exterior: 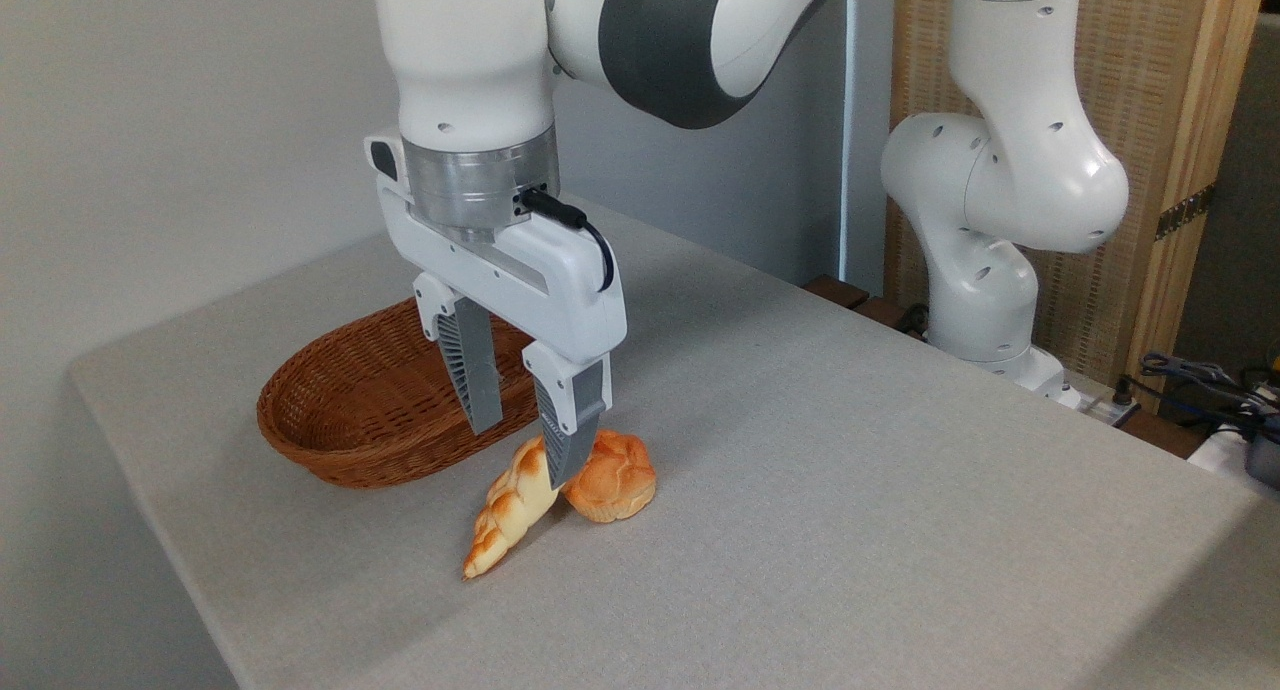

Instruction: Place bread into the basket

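Note:
The long twisted bread (pixel 507 515) lies on the grey table, its pointed end toward the front, its far end leaning against a round knotted bun (pixel 612 475). Behind and to the left sits the oval reddish-brown wicker basket (pixel 340 410), with nothing seen inside it. My gripper (pixel 525 450) hangs open just above the loaf's far half, fingers pointing down. The right fingertip (pixel 562 460) covers part of the loaf and bun. The left finger stands in front of the basket's rim. Nothing is held.
The arm's white base (pixel 985 300) stands at the table's back right. Cables (pixel 1200 380) lie beyond the right edge. The table runs on below the loaf's tip.

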Controlling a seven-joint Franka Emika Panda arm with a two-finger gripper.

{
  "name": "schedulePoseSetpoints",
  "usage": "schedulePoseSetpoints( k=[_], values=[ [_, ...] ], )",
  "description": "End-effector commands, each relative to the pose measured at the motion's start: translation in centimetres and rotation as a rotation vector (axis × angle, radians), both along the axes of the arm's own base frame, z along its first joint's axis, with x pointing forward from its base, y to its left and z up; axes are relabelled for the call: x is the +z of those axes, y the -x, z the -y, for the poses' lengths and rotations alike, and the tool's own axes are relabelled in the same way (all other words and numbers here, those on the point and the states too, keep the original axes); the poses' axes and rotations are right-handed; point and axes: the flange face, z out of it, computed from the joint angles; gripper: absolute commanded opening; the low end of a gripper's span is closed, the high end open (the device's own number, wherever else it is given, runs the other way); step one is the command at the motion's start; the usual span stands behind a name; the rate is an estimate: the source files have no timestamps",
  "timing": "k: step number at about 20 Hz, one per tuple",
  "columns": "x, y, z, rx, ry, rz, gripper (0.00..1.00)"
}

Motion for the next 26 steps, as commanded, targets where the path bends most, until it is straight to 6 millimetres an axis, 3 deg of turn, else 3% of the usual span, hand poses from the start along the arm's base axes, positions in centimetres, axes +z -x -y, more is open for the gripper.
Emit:
schedulePoseSetpoints(
  k=[1, 10, 16, 25, 26],
  values=[
    [-1.1, -0.1, 1.1, -0.041, 0.012, -0.041, 1.00],
    [-5.7, -0.9, 5.3, -0.118, 0.013, -0.126, 1.00],
    [-7.6, -1.2, 6.6, -0.141, 0.015, -0.158, 1.00],
    [-9.4, -0.8, 6.7, -0.172, 0.016, -0.203, 1.00],
    [-9.4, -0.8, 6.6, -0.173, 0.016, -0.202, 0.95]
  ],
)
